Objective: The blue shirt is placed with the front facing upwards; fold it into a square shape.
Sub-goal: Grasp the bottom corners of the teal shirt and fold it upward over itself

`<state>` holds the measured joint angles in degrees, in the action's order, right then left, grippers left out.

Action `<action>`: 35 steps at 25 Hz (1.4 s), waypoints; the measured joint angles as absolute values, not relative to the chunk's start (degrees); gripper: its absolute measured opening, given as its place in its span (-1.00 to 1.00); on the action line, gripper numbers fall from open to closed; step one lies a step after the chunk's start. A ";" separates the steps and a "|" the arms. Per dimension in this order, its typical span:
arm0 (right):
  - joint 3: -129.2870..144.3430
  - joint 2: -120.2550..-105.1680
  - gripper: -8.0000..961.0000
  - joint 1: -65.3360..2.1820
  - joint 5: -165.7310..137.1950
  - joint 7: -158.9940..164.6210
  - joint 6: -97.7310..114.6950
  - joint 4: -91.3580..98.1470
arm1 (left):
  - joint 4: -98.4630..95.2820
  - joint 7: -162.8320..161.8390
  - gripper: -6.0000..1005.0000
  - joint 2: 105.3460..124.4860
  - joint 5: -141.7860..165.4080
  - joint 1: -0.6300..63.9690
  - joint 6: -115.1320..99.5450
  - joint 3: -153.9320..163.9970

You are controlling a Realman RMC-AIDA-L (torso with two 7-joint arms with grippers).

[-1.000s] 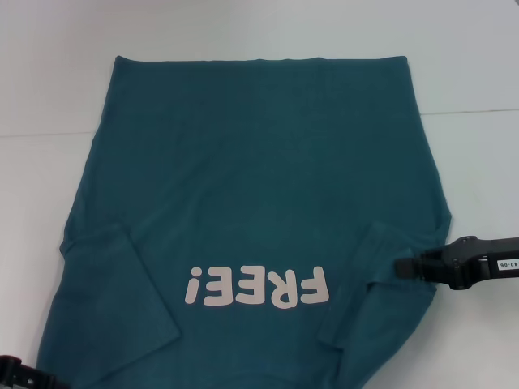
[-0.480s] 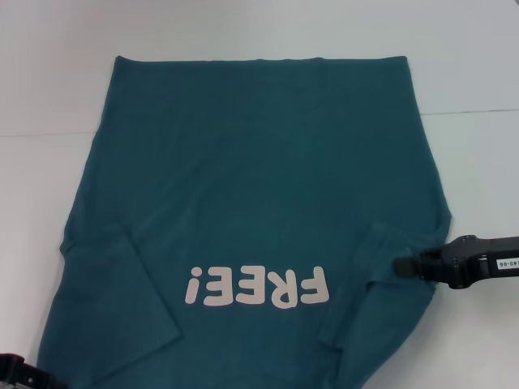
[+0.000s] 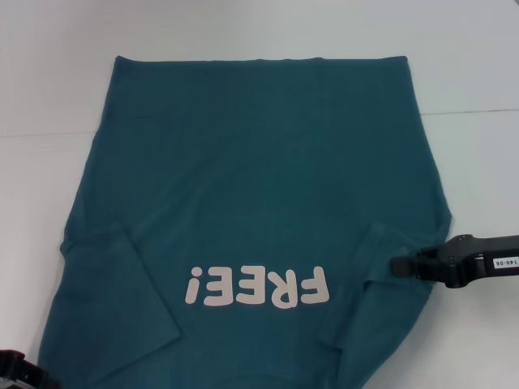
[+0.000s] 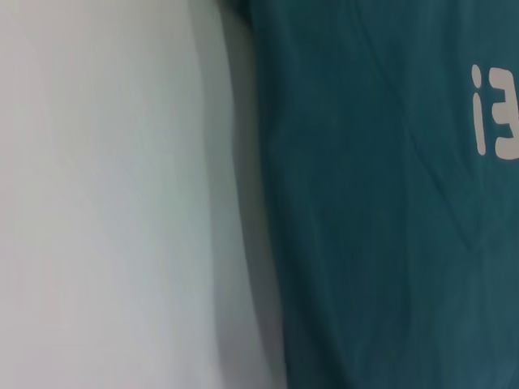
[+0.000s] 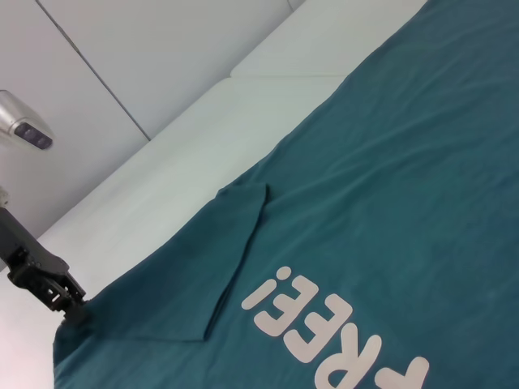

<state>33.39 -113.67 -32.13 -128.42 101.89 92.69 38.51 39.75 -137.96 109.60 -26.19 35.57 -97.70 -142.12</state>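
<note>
1. Almost unmoved since a second ago, the right gripper (image 3: pixel 396 265) sits over the blue shirt's (image 3: pixel 251 194) right sleeve; whether its fingers are clenched is unclear.
2. Left gripper (image 3: pixel 18 374) is closing at the shirt's near-left corner.
3. Soft matte cotton lies flat on the white worktop (image 3: pixel 470 73), sleeves folded inward.

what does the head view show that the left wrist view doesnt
Only the head view shows most of the blue shirt with its far hem, both folded-in sleeves, the full FREE! print, the right gripper at the right sleeve and the left gripper at the near corner. Only the left wrist view shows a close look at the shirt's left edge against the white table. Both share the shirt, table and part of the print.
</note>
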 joint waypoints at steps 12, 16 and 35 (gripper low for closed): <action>33.37 -113.64 -0.91 -32.34 -128.41 101.78 92.17 38.49 | 40.04 -138.59 -0.85 109.61 -26.19 35.76 -96.32 -141.31; 33.29 -113.64 -0.91 -32.34 -128.40 101.85 92.12 38.49 | 40.23 -138.19 -0.88 109.65 -26.19 35.94 -96.21 -141.24; 27.15 -113.13 -0.91 -32.36 -127.41 101.38 91.31 39.10 | 41.85 -136.66 -0.92 109.27 -30.18 36.39 -96.30 -145.46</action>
